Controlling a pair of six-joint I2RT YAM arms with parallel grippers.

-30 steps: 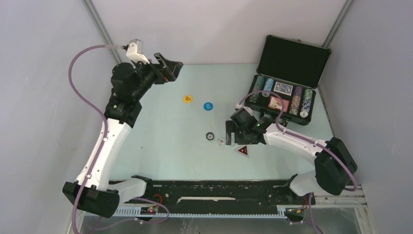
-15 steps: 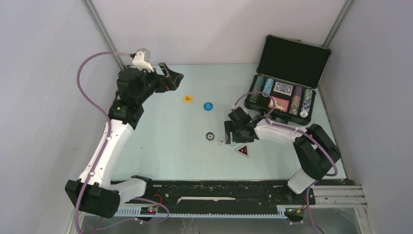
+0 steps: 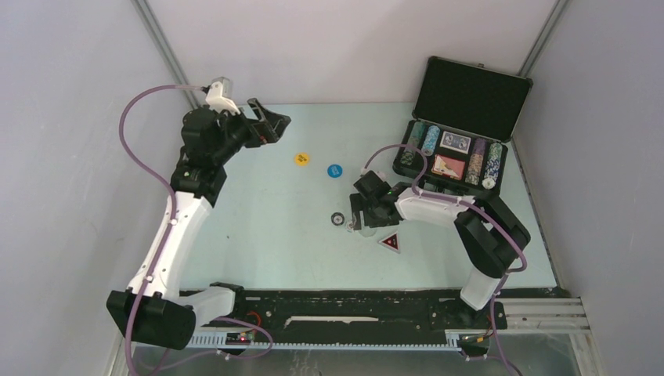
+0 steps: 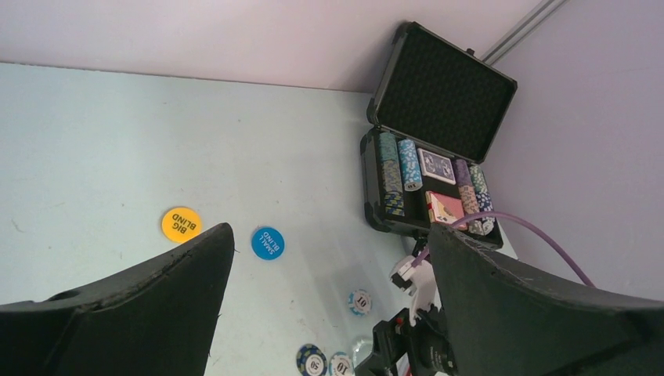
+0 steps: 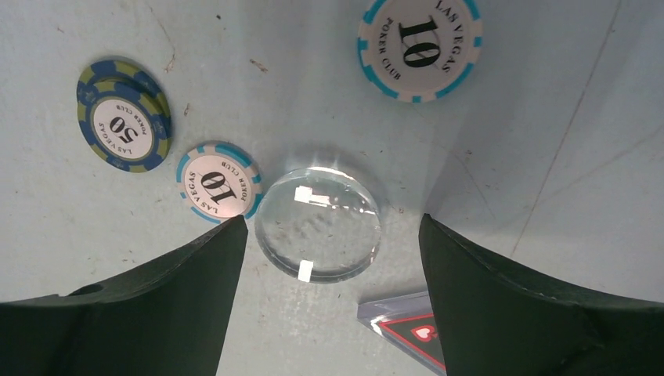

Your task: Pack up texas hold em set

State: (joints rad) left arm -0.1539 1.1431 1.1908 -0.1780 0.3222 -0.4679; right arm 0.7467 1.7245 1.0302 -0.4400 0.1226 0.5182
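Wide apart stood the fingers of my left gripper, raised at ten o'clock over the table and holding nothing. My right gripper was spread almost as wide, tips down at the table, one finger on each side of a clear disc that lay flat between them, not gripped.

From above, the briefcase sat at two o'clock on the table. It was black. Its long axis ran roughly nine to three, the right end dipping toward four. The lid stood up from the far edge, its dark lining facing about six o'clock. Inside the tray, rows of striped poker chips ran across the short axis at both ends. Two card decks lay in the middle, the blue-backed one at twelve and the red one at six.

Out on the table, a yellow disc read BIG BLIND. A blue disc, marked SMALL BLIND, lay near it at four o'clock.

In my right wrist view, a 10 chip lay just beside the clear disc at ten o'clock. A blue-and-yellow 50 chip lay farther out the same way, and a second 10 chip lay at one o'clock. One corner of the red-edged triangular token showed at five.
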